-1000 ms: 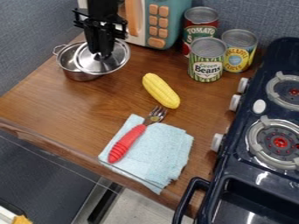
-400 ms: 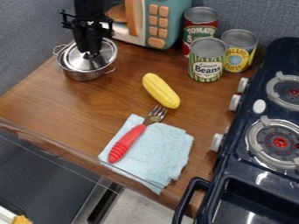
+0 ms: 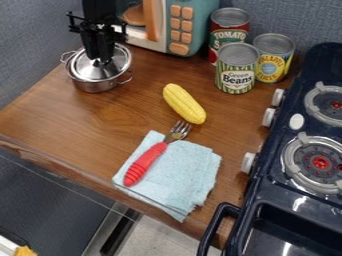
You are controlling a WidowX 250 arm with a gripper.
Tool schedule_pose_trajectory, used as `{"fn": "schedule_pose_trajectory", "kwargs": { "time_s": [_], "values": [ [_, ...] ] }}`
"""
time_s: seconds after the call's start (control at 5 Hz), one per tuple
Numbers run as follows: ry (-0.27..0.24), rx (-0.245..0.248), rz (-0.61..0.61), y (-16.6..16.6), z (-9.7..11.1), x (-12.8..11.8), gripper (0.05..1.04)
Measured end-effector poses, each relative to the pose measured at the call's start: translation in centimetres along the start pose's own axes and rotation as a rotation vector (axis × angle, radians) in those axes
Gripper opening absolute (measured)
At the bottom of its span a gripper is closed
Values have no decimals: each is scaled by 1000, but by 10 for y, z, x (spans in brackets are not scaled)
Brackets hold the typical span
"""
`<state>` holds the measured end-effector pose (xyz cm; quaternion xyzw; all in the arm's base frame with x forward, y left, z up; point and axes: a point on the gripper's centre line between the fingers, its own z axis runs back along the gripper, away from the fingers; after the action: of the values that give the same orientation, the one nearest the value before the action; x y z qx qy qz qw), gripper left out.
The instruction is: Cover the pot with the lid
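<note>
At the upper left of the counter stands the silver pot [image 3: 95,86], its two loop handles showing at either side. The silver lid [image 3: 85,68] lies over the pot's opening, roughly level. Directly above it hangs the black gripper [image 3: 101,60], its tips down at the lid's centre, shut on the knob, which the tips mostly hide.
Right of the pot is a teal toy microwave [image 3: 182,25], with several cans [image 3: 236,70] beside it. A yellow corn cob [image 3: 184,103] lies mid-counter. Nearer the front, a red-handled fork [image 3: 146,163] rests on a light blue cloth [image 3: 190,170]. The dark stove [image 3: 294,200] borders the right.
The gripper has moved left with the lid, which was offset to the pot's right and tilted and now sits over the opening. Since the middle frame both have shifted only slightly.
</note>
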<state>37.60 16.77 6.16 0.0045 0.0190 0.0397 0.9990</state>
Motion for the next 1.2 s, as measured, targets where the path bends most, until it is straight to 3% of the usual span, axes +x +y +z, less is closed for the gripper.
{"fn": "schedule_pose_trajectory", "kwargs": {
  "time_s": [0.2,1.2],
  "values": [
    [25,-9,11,4,-11,3,269],
    [5,-15,46,18,-14,14,269]
  ]
}}
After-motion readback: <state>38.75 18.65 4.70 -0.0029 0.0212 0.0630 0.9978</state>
